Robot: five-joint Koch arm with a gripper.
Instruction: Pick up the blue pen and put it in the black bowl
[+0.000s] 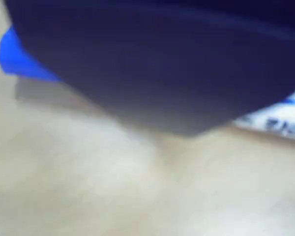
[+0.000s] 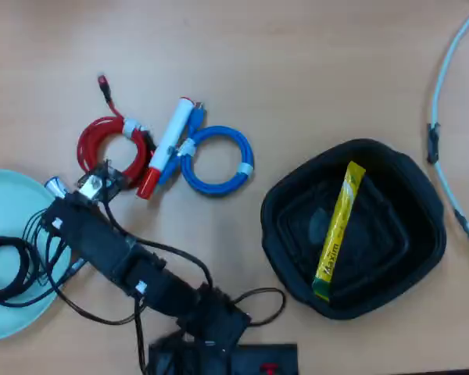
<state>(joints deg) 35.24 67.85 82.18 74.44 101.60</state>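
In the wrist view the blue pen [image 1: 17, 59] lies across the tan table. Its blue cap shows at the left and its white printed barrel [image 1: 280, 123] at the right. A dark blurred jaw covers its middle, very close to the camera. In the overhead view my gripper [image 2: 78, 186] sits at the left, by the rim of the teal plate, and the arm hides the pen there. Whether the jaws are closed on the pen does not show. The black bowl [image 2: 281, 211] stands far to the right of the gripper.
A yellow stick packet [image 2: 336, 226] lies in the bowl. A white marker with a red cap [image 2: 166, 144] rests between a red cable coil [image 2: 102, 144] and a blue one [image 2: 215, 160]. The teal plate [image 2: 8, 203] carries a black cable [image 2: 8, 269]. A light blue cable [image 2: 442, 117] runs along the right edge.
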